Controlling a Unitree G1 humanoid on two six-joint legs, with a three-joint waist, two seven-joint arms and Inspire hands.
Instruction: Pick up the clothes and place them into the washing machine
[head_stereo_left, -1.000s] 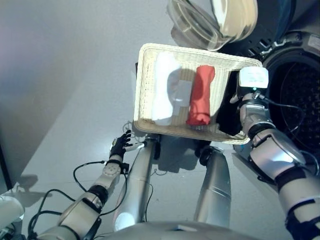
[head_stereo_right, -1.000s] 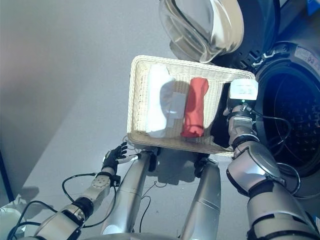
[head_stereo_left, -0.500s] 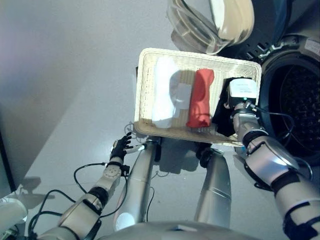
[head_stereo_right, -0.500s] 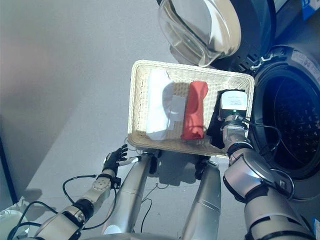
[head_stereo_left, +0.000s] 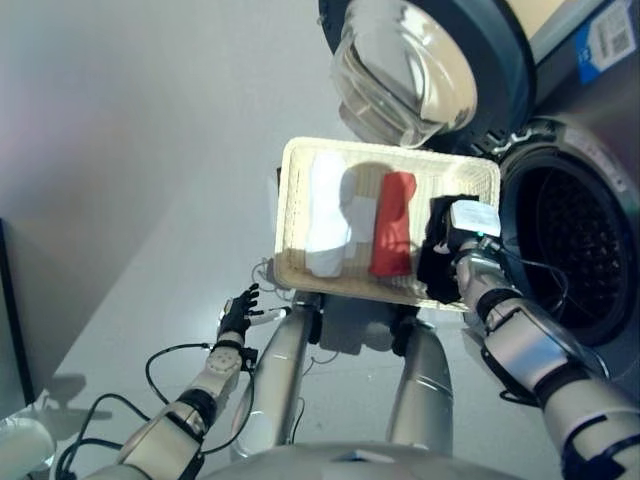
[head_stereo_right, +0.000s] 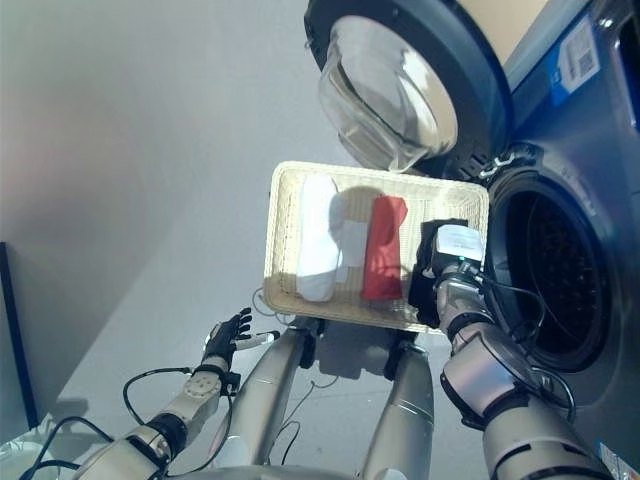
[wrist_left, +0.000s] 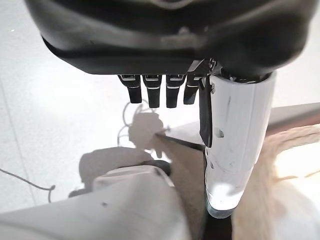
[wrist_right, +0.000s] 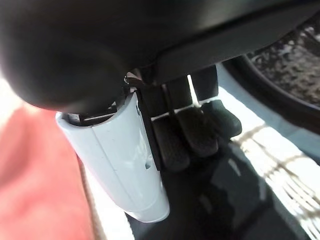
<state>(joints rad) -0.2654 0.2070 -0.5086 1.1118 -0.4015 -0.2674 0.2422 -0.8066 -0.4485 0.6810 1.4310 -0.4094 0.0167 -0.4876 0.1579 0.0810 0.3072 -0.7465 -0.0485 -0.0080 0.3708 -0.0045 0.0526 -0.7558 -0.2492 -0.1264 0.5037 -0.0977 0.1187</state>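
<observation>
1. A black garment (head_stereo_left: 438, 262) lies at the right end of a shallow cream wicker basket (head_stereo_left: 290, 200), against the rim nearest the drum.
2. The right robot hand (wrist_right: 200, 132) is down on this dark cloth; its fingers curl against it beside the white-covered thumb (wrist_right: 131, 165), and the hand is closed.
3. A rolled red cloth (head_stereo_left: 393, 223) lies lengthwise just left of the black one, and a folded white cloth (head_stereo_left: 327, 214) lies further left, with bare wicker between them.
4. The basket's right edge sits close beside the dark round opening of the front-loading washing machine (head_stereo_right: 540, 275), whose perforated drum is partly crossed by the right arm's cable.
5. The machine's clear glass door (head_stereo_left: 400, 75) hangs open above the basket's far rim.
6. Grey floor (head_stereo_left: 130, 180) stretches free to the left.
7. The left robot hand (head_stereo_left: 236, 311) hangs low by the floor with straight fingers, holding nothing.
8. Compared with a second ago, the right robot hand has slid from the basket's right rim inward onto the black garment; the whole view has also shifted.
</observation>
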